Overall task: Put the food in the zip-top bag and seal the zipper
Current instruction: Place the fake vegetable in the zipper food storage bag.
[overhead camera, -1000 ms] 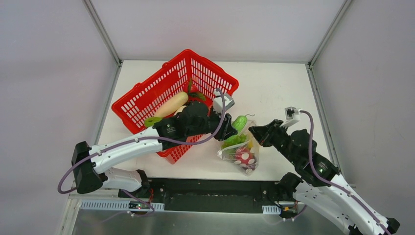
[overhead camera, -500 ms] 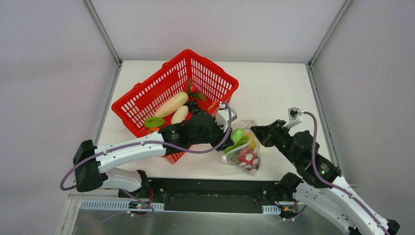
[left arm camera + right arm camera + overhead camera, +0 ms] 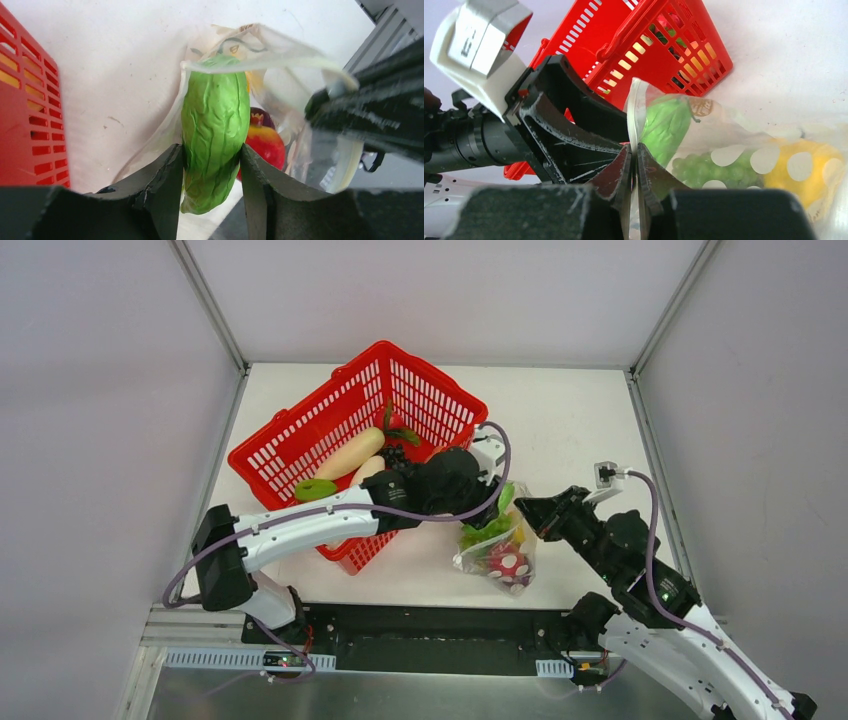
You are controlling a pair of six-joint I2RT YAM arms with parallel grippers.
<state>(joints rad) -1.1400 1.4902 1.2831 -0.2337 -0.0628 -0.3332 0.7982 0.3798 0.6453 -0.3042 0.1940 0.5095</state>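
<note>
Two claws are gripping: the left gripper (image 3: 211, 150) is pinching a wrinkled green vegetable (image 3: 215, 110) jutting toward twelve o'clock into the floppy dotted zip-top bag (image 3: 734, 125), while the right gripper (image 3: 634, 150) is pinching its thin rim.

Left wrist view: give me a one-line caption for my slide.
Left gripper holds a green vegetable at the bag mouth while the right gripper pinches its rim.

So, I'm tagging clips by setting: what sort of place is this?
Probably a robotics lab cell: a white table walled by plain panels on a metal frame, with robot arms bolted at its near edge.
</note>
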